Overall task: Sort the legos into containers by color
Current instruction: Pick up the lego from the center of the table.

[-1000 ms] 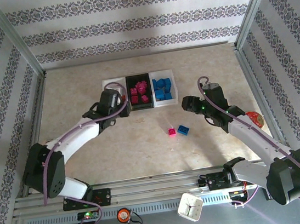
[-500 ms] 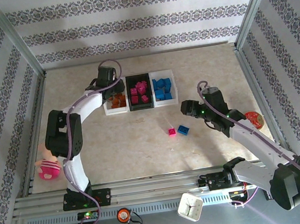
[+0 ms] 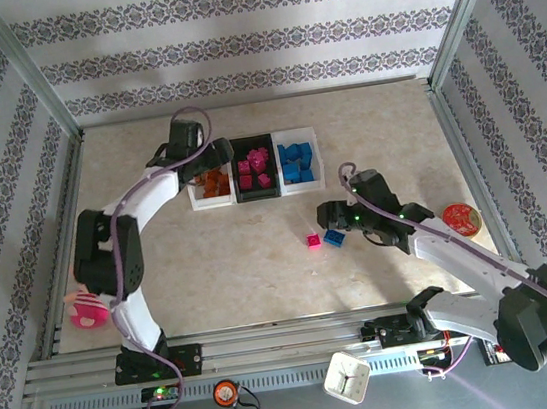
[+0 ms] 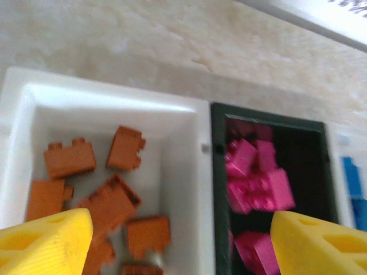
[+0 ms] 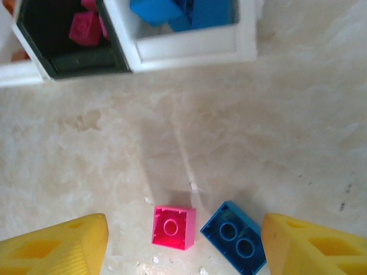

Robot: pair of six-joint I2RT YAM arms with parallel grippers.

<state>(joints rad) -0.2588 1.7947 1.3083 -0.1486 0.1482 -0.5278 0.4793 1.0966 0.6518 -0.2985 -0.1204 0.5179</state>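
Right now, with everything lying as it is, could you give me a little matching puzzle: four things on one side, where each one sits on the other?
Things
1. orange-brown legos
2. magenta legos
3. loose blue lego
4. doll

Places
A. on the bare table, beside the loose magenta lego
B. in the black middle bin
C. at the table's left edge
D. in the left white bin

Pairs: 1-D, 2-B, 3-A, 4-C
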